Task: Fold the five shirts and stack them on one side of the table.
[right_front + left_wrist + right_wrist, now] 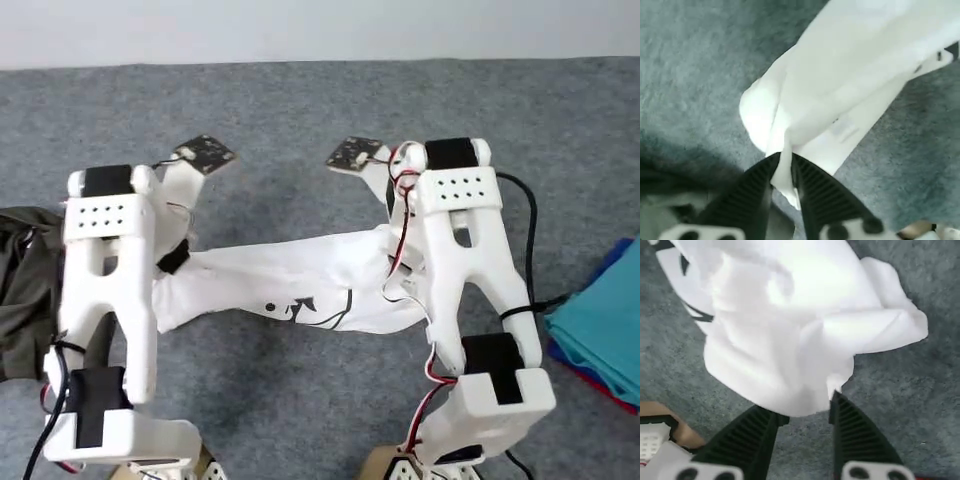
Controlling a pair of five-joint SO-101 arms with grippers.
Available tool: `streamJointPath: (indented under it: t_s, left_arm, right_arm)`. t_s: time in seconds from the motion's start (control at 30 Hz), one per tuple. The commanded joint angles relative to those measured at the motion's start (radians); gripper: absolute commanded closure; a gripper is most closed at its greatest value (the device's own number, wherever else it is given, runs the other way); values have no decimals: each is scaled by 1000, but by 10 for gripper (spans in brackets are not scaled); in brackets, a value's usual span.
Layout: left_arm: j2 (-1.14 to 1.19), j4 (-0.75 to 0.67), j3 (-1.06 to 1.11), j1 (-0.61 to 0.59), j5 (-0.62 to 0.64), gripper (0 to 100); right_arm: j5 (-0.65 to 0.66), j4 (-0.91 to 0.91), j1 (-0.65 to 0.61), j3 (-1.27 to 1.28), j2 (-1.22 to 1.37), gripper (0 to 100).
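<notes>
The left gripper (785,162), jaws nearly closed on an edge, held the white shirt, and the right gripper (801,405), jaws partly apart, held nothing; the shirt (300,280) was stretched across the table (300,110), well apart from the folded stack (600,320). The fold looked barely begun; next the cloth likely needed laying flat and doubling over. The arms (110,260) hid the shirt's ends from above, and the stack was cut off at the edge

Olive shirt (25,290) — cut off (left edge); teal stack (600,320) likewise, right.
</notes>
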Motion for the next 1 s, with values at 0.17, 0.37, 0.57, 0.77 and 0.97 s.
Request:
streamJointPath:
  t_s: [0.17,0.37,0.57,0.77,0.97]
  left_arm:
    - [-15,9,-35,-103,14,999]
    - [-8,6,-35,-110,14,999]
    - [-5,-46,-31,-121,14,999]
    - [-6,-123,64,-123,14,999]
    - [-8,-153,113,-124,12,999]
  right_arm:
    - [-34,88,4,-38,-12,816]
    - [-109,113,5,-38,-10,816]
    - [-141,94,-28,-17,-8,809]
    - [-359,-47,-42,11,-7,757]
    - [-730,-96,-134,12,-7,735]
